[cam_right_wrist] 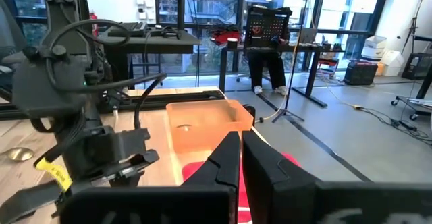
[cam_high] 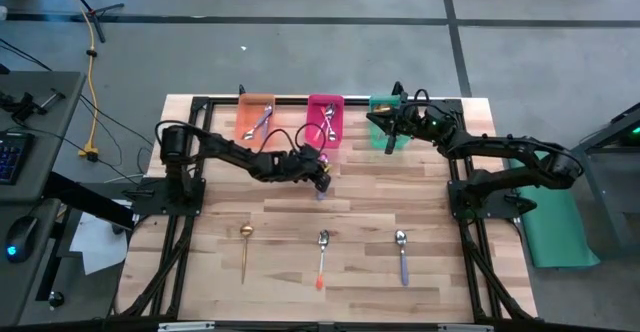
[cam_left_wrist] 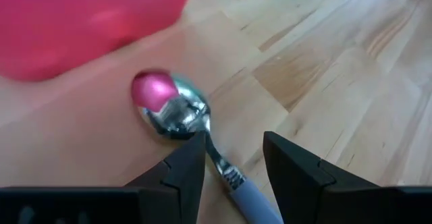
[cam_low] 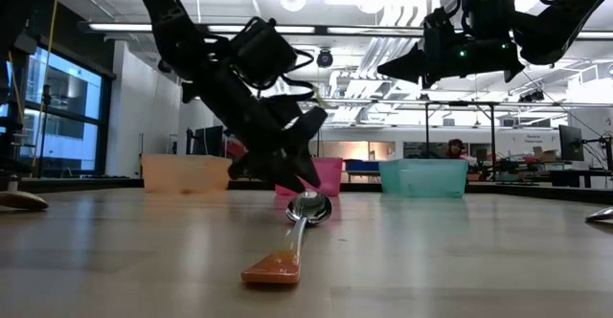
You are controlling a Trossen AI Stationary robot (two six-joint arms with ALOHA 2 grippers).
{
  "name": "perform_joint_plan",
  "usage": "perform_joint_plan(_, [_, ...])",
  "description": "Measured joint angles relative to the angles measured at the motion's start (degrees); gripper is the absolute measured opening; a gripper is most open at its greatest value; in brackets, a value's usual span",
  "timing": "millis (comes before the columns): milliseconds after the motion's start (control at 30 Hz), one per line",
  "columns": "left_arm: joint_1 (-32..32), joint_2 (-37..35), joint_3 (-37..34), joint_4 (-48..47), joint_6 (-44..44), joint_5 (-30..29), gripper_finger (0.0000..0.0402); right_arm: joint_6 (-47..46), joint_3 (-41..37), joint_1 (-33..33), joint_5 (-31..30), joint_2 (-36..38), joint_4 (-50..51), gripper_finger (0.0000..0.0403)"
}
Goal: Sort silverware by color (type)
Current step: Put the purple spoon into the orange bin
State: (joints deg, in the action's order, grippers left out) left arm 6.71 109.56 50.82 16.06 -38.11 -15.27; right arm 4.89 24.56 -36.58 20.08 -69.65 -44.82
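The left claw point(cam_high: 322, 182) is low over the counter point(cam_high: 440, 232), near the middle of the high view and just below the pink bin point(cam_high: 326, 119). Its two fingers point(cam_left_wrist: 189, 166) stand apart and hold nothing. Between them lies a purple-handled spoon point(cam_left_wrist: 177, 113), flat on the wood, its bowl toward the pink bin. From the left wrist view I cannot tell if a finger touches the handle.

The right claw point(cam_high: 383, 124) is raised at the upper right of the high view, over the green bin point(cam_high: 388, 122). Its fingers point(cam_right_wrist: 226, 158) are pressed together, and nothing shows between them.

Three more spoons lie in a row in the lower part of the high view, well apart from each other: a gold spoon point(cam_high: 245, 249) at the left, an orange-handled spoon point(cam_high: 322, 260) in the middle and another purple spoon point(cam_high: 402, 255) at the right. In the low view the orange-handled one lies nearest the camera, at the centre.

The orange bin point(cam_high: 256, 118) at the upper left holds two spoons, and the pink bin holds some as well; their colours are hard to tell.
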Motion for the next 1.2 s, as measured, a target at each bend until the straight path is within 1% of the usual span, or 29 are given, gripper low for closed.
perform_joint_plan(100, [-0.2,0.7,0.4,0.0,0.6,0.2,0.0143,0.0,0.0,0.0,0.0,0.0,0.0,0.0000])
perform_joint_plan(233, [-0.2,0.7,0.6,-3.7,1.4,0.2,0.0143,0.1,0.0,0.0,0.0,0.0,0.0,0.0000])
perform_joint_plan(367, [-0.4,0.4,0.7,-7.3,4.9,0.7,0.0143,0.0,0.0,0.0,0.0,0.0,0.2,0.0000])
perform_joint_plan(533, [-0.8,-0.4,0.7,-9.3,10.3,3.1,0.0140,-0.3,0.0,0.0,0.0,0.0,0.5,0.0000])
perform_joint_plan(700, [-1.1,-2.8,0.4,-14.0,13.2,5.6,0.0113,-1.0,0.0,0.0,0.0,0.0,0.6,0.0000])
perform_joint_plan(867, [-1.1,-4.9,0.4,-20.5,15.4,5.9,0.0068,-1.4,0.0,0.0,0.0,0.0,1.2,0.0000])
perform_joint_plan(1000, [-1.3,-6.0,0.4,-23.4,18.2,6.7,0.0036,-1.4,0.0,0.0,0.0,0.0,1.3,0.0000])
perform_joint_plan(1100, [-1.3,-7.5,0.3,-25.7,19.4,7.3,0.0024,-1.4,0.0,0.0,0.0,0.0,1.4,0.0000])
perform_joint_plan(1200, [-1.3,-10.6,0.3,-28.5,20.3,7.2,0.0019,-1.4,0.0,0.0,0.0,0.0,1.4,0.0000])
